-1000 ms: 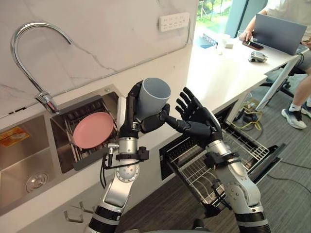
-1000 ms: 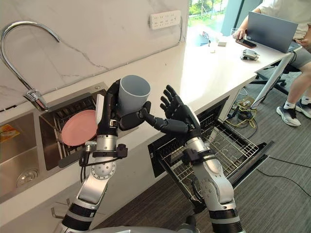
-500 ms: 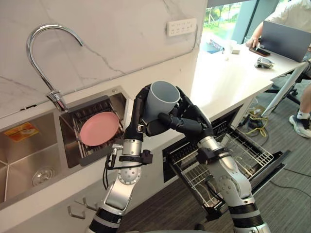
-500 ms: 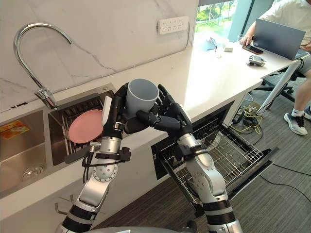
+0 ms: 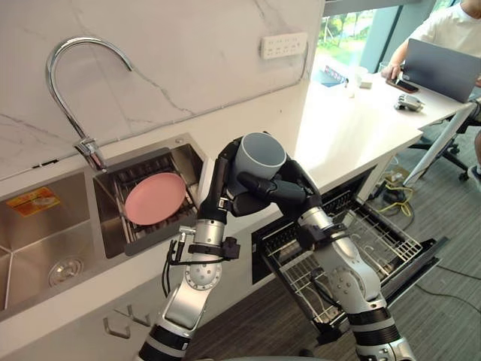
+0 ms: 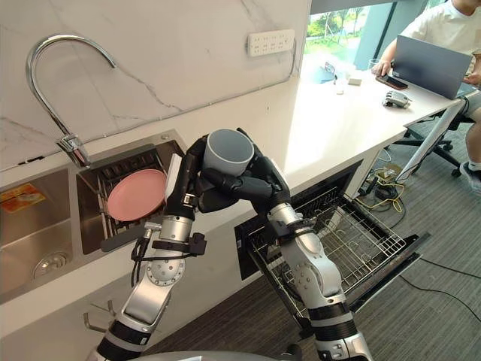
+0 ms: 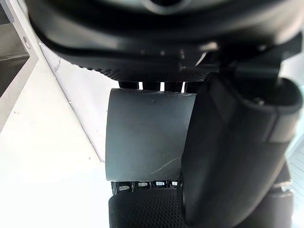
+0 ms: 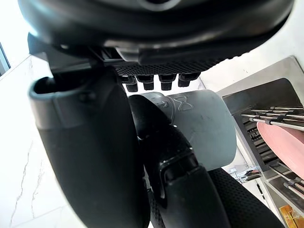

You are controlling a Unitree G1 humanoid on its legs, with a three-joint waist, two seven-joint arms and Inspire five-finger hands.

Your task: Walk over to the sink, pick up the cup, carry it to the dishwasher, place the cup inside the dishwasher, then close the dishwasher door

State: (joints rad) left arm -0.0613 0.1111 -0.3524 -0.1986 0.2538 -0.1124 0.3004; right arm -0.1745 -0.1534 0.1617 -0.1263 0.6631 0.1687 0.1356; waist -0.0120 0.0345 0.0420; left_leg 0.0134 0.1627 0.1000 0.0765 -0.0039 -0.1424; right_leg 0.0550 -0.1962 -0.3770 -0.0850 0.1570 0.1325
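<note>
Left-hand clasp on grey cup (image 5: 259, 154), mouth up, above counter (image 5: 342, 128) edge: left hand (image 5: 222, 179) curled round its 9 o'clock side, right hand (image 5: 291, 188) open against its 3 o'clock side, thumb across the front. Pink plate (image 5: 155, 198) standing in sink (image 5: 45, 241) rack, 9 o'clock of cup. Dishwasher (image 5: 421, 252) at 4 o'clock, door down, basket drawn out, well apart from cup.

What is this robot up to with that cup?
The robot holds a grey cup above the counter, fingers of its left hand curled round it, right hand open against it. The dishwasher stands open to its right, wire basket pulled out; the cup is not in it yet. A pink plate sits in the sink rack.
</note>
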